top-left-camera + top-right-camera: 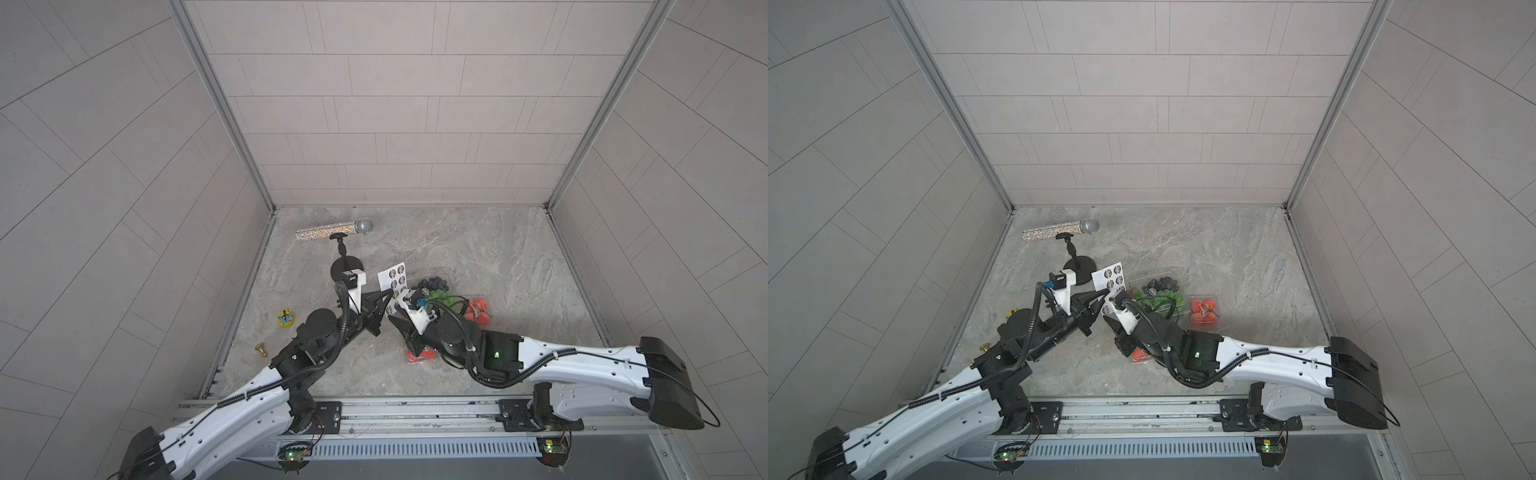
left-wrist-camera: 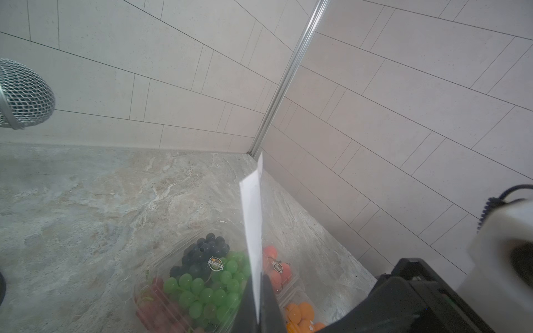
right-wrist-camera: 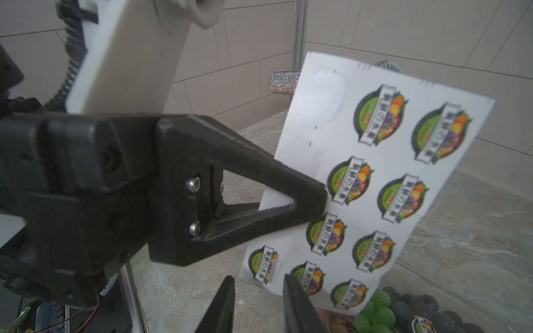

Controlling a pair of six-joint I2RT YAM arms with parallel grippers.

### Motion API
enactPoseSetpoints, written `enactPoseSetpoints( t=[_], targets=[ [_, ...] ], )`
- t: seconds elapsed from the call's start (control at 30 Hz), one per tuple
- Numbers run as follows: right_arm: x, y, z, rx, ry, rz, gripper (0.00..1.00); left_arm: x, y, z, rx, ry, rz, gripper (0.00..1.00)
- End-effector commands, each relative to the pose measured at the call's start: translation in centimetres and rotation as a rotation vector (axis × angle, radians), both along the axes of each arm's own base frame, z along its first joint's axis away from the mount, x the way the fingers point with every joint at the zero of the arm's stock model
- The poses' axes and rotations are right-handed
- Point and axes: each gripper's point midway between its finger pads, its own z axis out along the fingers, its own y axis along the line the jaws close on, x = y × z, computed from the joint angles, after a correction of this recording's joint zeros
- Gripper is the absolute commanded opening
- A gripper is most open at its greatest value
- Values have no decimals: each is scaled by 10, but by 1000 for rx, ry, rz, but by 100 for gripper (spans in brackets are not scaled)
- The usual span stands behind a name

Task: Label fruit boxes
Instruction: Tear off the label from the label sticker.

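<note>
Two arms on a sticker peel; fruit boxes close by.
Left gripper clamped on upright sticker sheet; right gripper jaws apart, tips just below a half-peeled sticker. Grape box lies just beyond right gripper, small orange-red box further past, small red box behind it under the arm. Likely light, thin, flexy, slick plastic: steady by rim, press labels onto flat lid.

Lighting: even, diffuse, moderately bright; faint soft shadows are cast on the table. Distortion: wall lines are nearly straight in both top views. Focus: left hand and sticker sheet are fairly sharp in the right wrist view.
</note>
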Motion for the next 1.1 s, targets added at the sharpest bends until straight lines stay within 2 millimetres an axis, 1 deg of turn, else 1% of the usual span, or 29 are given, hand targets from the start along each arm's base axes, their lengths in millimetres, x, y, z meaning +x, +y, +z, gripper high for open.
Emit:
enactPoseSetpoints(
  t=[0.0,0.07,0.23,0.33,0.5,0.63,0.7,0.77,0.8,0.83,1.07],
  targets=[
    [3,4,9,3,-29,-11,29,-2,-2,7,-22,-13,-17,0],
    [6,1,8,-13,-37,-31,27,-3,-3,8,-22,-13,-21,0],
    [9,-6,7,-18,-46,-63,25,-3,-3,9,-22,-15,-26,0],
    [9,-3,4,-21,-40,-54,25,-4,-4,9,-22,-15,-31,0],
    [9,0,0,-28,-32,-52,20,-3,-4,11,-25,-17,-31,0],
    [11,-1,-4,-21,-29,-66,14,-4,-7,13,-29,-15,-45,0],
    [9,1,-4,-13,-23,-52,12,-4,-8,14,-32,-18,-51,0],
    [8,3,-4,-8,-22,-42,6,-5,-8,14,-33,-19,-56,0],
    [7,4,-2,-4,-21,-37,2,-5,-8,13,-33,-19,-54,0],
    [6,5,-3,1,-17,-26,0,-5,-7,13,-33,-20,-48,0],
    [-7,9,-4,54,19,44,0,-3,-2,13,-35,-19,-21,0]
  ],
)
